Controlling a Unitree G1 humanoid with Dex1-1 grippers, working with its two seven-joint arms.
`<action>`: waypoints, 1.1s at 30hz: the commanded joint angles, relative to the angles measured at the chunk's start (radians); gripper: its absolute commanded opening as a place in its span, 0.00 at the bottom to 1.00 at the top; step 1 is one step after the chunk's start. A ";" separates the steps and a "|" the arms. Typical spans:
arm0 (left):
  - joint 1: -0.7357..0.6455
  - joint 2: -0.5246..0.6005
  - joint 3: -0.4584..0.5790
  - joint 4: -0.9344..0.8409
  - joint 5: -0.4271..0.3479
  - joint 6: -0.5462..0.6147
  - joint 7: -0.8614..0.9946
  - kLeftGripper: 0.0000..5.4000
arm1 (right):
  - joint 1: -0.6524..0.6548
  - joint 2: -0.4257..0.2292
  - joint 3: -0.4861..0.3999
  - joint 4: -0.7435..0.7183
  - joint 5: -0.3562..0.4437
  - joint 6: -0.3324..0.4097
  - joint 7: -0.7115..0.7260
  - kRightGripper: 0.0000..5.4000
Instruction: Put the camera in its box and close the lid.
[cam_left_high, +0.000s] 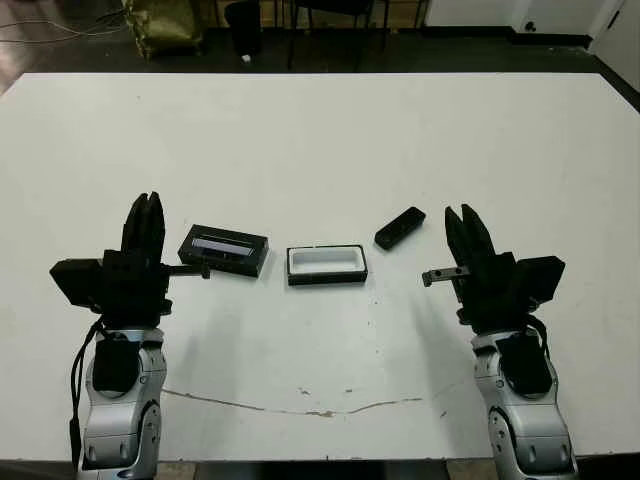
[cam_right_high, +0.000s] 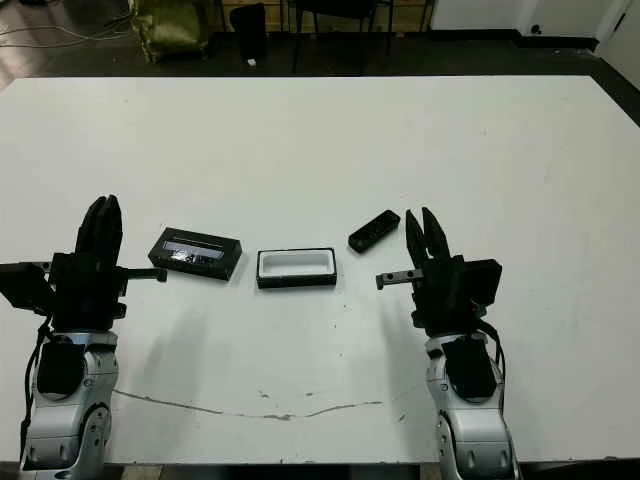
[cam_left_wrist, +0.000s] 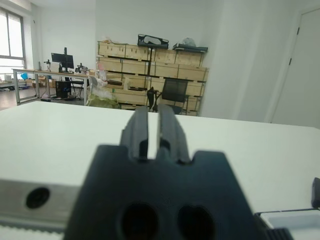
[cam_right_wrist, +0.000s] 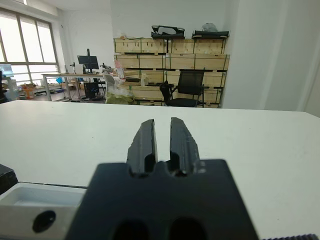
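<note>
The camera (cam_left_high: 400, 227), a slim black bar, lies at an angle on the white table, right of centre. Just left of it sits the box (cam_left_high: 327, 279), a black tray showing its white lining, with nothing in it. The lid (cam_left_high: 224, 249), black with a pale grey strip, lies flat to the left of the box. My left gripper (cam_left_high: 147, 205) hovers left of the lid, shut and holding nothing. My right gripper (cam_left_high: 461, 213) hovers right of the camera, also shut and holding nothing. The box's white inside (cam_left_wrist: 290, 220) shows at the edge of the left wrist view.
A thin cracked line (cam_left_high: 320, 408) runs across the table near its front edge. Beyond the far edge stand chair legs (cam_left_high: 330, 30) and a yellowish bag (cam_left_high: 165, 25). Bare table stretches behind the three objects.
</note>
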 joint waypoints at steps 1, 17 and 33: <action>0.016 0.003 -0.003 0.008 0.004 0.019 0.002 0.00 | 0.011 -0.007 -0.004 0.013 0.000 0.009 0.002 0.00; 0.034 -0.005 -0.019 0.003 0.014 0.017 0.011 0.00 | -0.098 -0.089 -0.058 0.002 0.002 0.050 0.032 0.00; 0.044 -0.006 -0.028 -0.011 0.024 0.021 0.019 0.00 | -0.821 -0.399 0.015 0.795 -0.253 -0.046 0.138 0.00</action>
